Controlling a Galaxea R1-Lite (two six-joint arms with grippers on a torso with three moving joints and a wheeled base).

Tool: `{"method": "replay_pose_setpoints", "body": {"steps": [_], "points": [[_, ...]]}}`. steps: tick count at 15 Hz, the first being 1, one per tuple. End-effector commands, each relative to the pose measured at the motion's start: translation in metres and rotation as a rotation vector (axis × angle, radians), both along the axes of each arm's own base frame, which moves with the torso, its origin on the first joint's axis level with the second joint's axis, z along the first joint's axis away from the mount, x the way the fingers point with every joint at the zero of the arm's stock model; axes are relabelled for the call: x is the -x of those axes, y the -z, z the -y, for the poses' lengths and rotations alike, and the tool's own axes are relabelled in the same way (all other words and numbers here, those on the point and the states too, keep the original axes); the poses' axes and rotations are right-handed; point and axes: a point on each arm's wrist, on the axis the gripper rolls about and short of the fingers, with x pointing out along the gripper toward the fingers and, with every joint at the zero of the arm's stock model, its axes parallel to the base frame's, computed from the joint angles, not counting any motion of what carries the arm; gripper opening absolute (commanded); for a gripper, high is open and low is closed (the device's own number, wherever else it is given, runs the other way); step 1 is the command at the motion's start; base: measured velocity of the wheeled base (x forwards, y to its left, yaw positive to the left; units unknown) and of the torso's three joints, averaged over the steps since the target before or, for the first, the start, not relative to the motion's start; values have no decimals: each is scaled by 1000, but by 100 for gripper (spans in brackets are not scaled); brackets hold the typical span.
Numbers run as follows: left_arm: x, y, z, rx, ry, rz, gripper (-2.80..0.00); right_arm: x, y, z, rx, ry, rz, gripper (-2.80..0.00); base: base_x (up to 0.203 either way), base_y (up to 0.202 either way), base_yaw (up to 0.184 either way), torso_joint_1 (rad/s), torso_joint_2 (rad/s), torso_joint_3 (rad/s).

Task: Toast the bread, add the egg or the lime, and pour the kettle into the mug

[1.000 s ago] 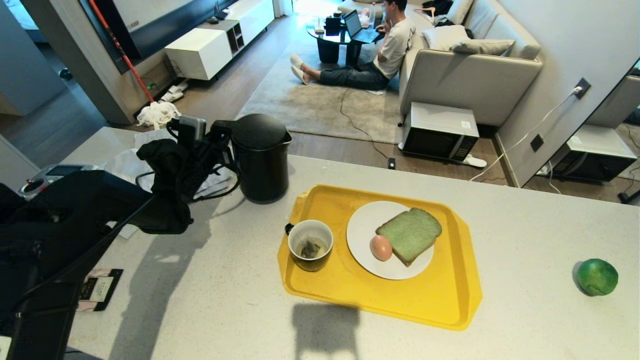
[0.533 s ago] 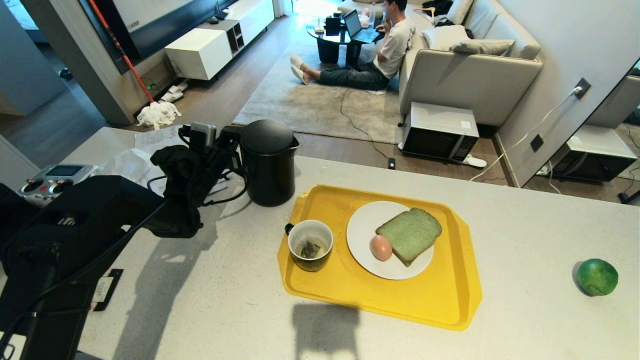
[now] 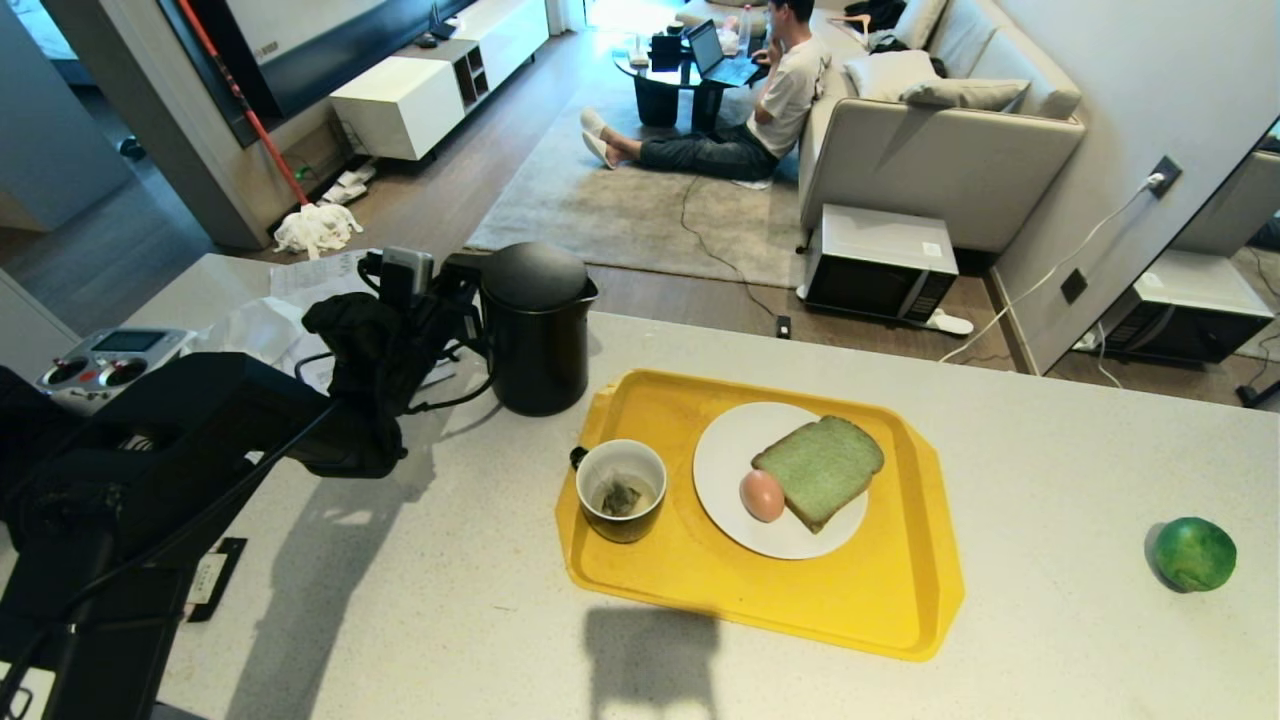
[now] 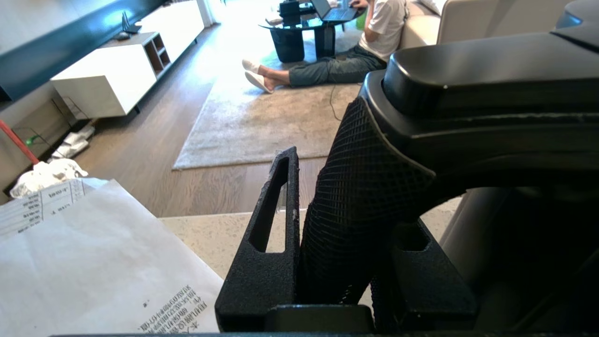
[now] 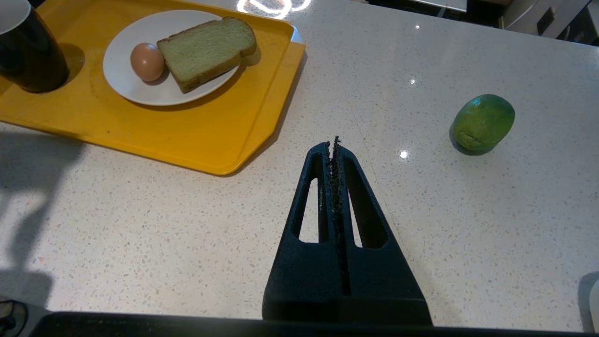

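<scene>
At upper centre-left of the head view, we see the left gripper (image 3: 455,300) clamped on the handle of the kettle (image 3: 537,325); its fingers (image 4: 266,234) bracket the textured handle. On the yellow tray (image 3: 880,610) stand the mug (image 3: 621,489) (tea bag inside) and a white plate (image 3: 725,450) bearing the bread (image 3: 820,468) and the egg (image 3: 762,495). The lime (image 3: 1194,553) lies at far right. The right gripper (image 5: 334,145) hangs above the counter (image 3: 1050,430), jaws pressed together and empty.

Kettle (image 3: 538,330) behind tray (image 3: 880,600); lime (image 3: 1194,553) far right.

Matte black kettle (image 3: 537,330); yellow tray (image 3: 880,600); white plate (image 3: 725,460); pale green, brown-crusted bread (image 3: 820,470); pinkish-brown egg (image 3: 762,495); glossy green lime (image 3: 1194,553).
</scene>
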Motion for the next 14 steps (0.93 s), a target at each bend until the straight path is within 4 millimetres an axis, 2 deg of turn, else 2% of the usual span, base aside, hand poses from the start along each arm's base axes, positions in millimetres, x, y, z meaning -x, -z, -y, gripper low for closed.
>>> {"method": "replay_pose_setpoints", "body": {"steps": [1,2,9,14], "points": [[1,-1,0,1,-1,19,-280,0,0,0,1,0,-2,-280,0,0,0,0,0,0],[2,0,-1,1,-5,18,0,0,0,0,-1,0,-2,-280,0,0,0,0,0,0],[9,5,-2,10,-23,25,0,0,0,0,-1,0,-2,-280,0,0,0,0,0,0],[26,17,-3,6,-21,5,0,0,0,0,-1,0,-2,-280,0,0,0,0,0,0]]}}
